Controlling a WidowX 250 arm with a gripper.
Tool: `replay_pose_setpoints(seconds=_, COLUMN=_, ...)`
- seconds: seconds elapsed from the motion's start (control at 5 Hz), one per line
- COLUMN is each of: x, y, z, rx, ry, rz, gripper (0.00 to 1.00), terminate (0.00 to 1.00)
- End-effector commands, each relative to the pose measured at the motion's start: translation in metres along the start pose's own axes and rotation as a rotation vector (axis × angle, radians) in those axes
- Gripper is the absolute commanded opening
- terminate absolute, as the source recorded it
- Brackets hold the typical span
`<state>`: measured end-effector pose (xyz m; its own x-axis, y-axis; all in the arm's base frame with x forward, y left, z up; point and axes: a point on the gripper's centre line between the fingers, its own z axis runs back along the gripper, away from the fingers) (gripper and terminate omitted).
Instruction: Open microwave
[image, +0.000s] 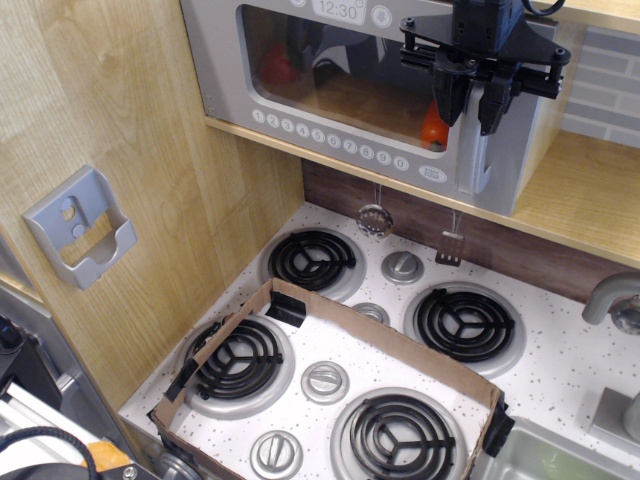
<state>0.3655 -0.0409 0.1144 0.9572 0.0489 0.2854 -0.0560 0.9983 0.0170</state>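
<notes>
1. Observation.image shows the microwave (380, 90) on the wooden shelf at the far side, above the stove (350, 380), its door shut.
2. The pincer (474, 105) hangs at the door's right edge, fingers close together around the upper part of the handle (478, 150); it seems to be pinching the handle, though contact is hard to confirm.
3. To do this step well, the grip should be firm and centred on the handle.
4. The pull should come toward the near side in an arc following the left hinge, not straight out, so the fingers do not slip off.
</notes>
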Motion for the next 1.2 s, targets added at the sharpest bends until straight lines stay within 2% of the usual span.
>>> replay_pose_setpoints(seconds=0.0, x=-0.011, y=0.007, z=0.024, rx=0.008, ry=-0.028, rz=0.071, gripper=0.00, terminate=0.00)
replay_pose_setpoints(seconds=0.2, x=-0.023, y=0.009, z=0.025, rx=0.008, ry=-0.022, rz=0.095, gripper=0.00, terminate=0.00)
replay_pose_setpoints(seconds=0.4, x=-0.031, y=0.007, z=0.028, rx=0.025, ry=-0.013, rz=0.117, gripper=1.00, terminate=0.00)
replay_pose_setpoints(seconds=0.6, x=-0.037, y=-0.002, z=0.031, rx=0.027, ry=0.021, rz=0.133, gripper=1.00, terminate=0.00)
replay_pose_setpoints(seconds=0.8, x=-0.069, y=-0.019, z=0.029, rx=0.035, ry=-0.036, rz=0.220, gripper=1.00, terminate=0.00)
replay_pose_setpoints(seconds=1.0, x=-0.087, y=-0.046, z=0.030, rx=0.030, ry=-0.060, rz=0.262, gripper=1.00, terminate=0.00)
